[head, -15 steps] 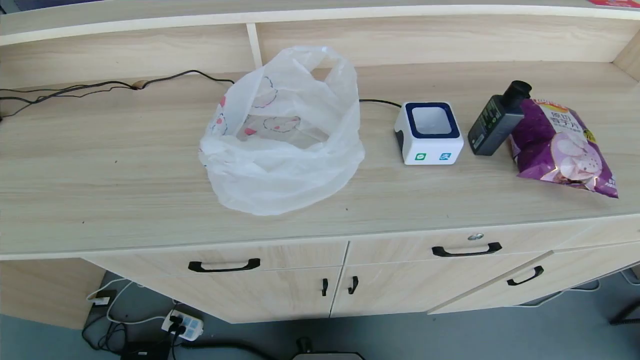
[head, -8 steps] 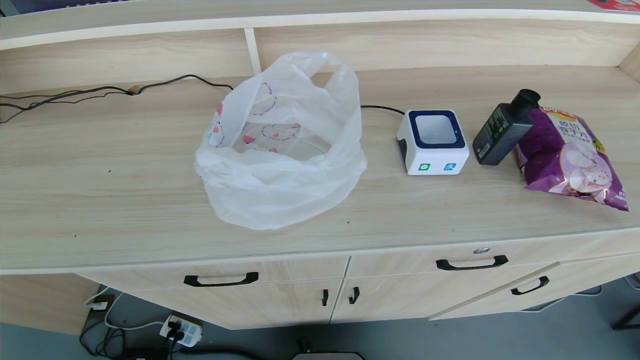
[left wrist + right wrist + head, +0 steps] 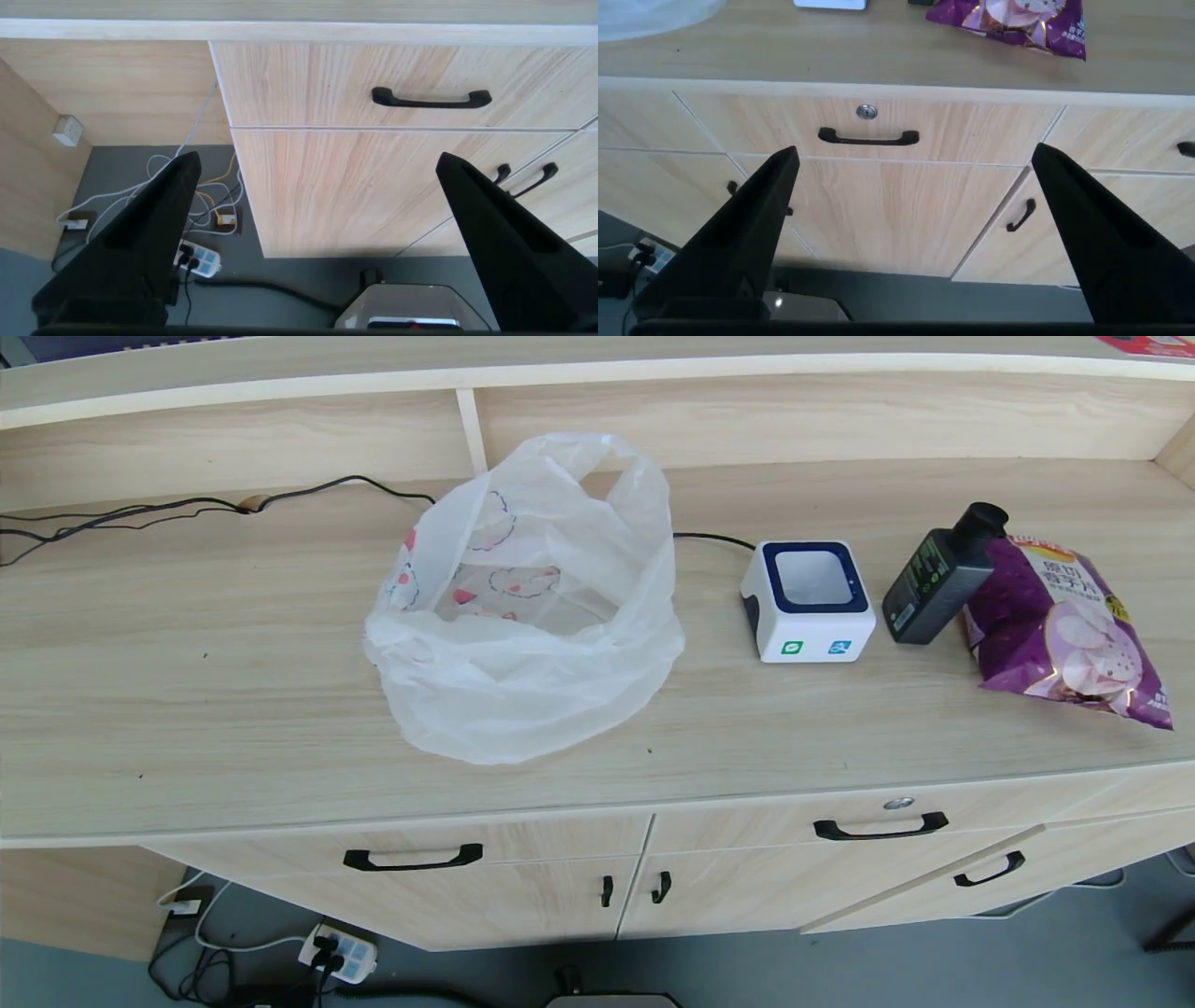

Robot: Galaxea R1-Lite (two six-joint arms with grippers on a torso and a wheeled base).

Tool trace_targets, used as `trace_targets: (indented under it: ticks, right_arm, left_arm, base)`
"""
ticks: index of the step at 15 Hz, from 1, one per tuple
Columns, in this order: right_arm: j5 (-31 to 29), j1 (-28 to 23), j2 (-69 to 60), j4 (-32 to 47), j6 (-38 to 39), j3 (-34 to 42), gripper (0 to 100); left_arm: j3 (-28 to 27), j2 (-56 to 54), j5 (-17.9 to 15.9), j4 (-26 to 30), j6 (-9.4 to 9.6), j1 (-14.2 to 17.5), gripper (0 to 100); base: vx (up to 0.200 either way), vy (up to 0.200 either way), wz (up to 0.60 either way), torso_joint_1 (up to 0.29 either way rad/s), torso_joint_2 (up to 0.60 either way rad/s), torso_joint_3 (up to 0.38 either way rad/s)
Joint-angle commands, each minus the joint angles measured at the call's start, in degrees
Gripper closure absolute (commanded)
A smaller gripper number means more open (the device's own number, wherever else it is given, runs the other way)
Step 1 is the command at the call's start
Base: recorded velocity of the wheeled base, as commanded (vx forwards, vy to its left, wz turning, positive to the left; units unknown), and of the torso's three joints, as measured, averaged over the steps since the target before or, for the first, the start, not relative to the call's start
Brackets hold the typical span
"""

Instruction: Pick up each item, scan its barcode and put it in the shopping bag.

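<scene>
We see the bag (image 3: 523, 616) standing mid-counter (image 3: 187, 709), its mouth wide open upward and its printed inner wall showing. Just right of it sits the scanner (image 3: 808, 602), window up. Further right the dark bottle (image 3: 938, 581) lies touching the purple crisps (image 3: 1064, 625), which lie flat near the right end; both are outside the bag. Our left claw (image 3: 318, 247) hangs spread wide before the drawers (image 3: 374, 65), below the counter top. Our right claw (image 3: 910, 243) is likewise wide, holding nothing.
</scene>
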Motion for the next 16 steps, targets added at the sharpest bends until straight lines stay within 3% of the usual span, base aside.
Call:
trace_targets:
  ticks: [1, 3, 4, 6, 7, 12, 16]
  right_arm:
    - [1.7, 0.4, 25.0, -13.1, -0.1, -13.2, 0]
    - [1.7, 0.9, 36.0, -26.4, 0.2, -15.5, 0]
    - [1.7, 1.4, 44.0, -37.5, 1.2, -15.0, 0]
    - [1.7, 1.6, 49.9, -44.2, 1.3, -15.3, 0]
    - [1.7, 1.6, 57.0, -51.5, 1.3, -16.2, 0]
    - [1.6, 1.6, 69.7, -56.4, 0.9, -21.7, 0]
    - [1.6, 3.7, 71.2, -56.9, 0.9, -21.6, 0]
  left_arm:
    - [0.0, 0.0, 0.0, 0.0, 0.02, 0.0, 0]
    - [0.0, 0.0, 0.0, 0.0, 0.02, 0.0, 0]
    - [0.0, 0.1, 0.0, 0.0, 0.02, 0.0, 0]
    - [0.0, 0.0, 0.0, 0.0, 0.02, 0.0, 0]
    - [0.0, 0.0, 0.0, 0.0, 0.02, 0.0, 0]
    - [0.0, 0.1, 0.0, 0.0, 0.02, 0.0, 0]
    - [0.0, 0.0, 0.0, 0.0, 0.02, 0.0, 0]
  base:
    - [0.0, 0.0, 0.0, 0.0, 0.0, 0.0]
    - [0.0, 0.0, 0.0, 0.0, 0.0, 0.0]
    - [0.0, 0.0, 0.0, 0.0, 0.0, 0.0]
    - [0.0, 0.0, 0.0, 0.0, 0.0, 0.0]
    - [0.0, 0.0, 0.0, 0.0, 0.0, 0.0]
    - [0.0, 0.0, 0.0, 0.0, 0.0, 0.0]
    - [0.0, 0.0, 0.0, 0.0, 0.0, 0.0]
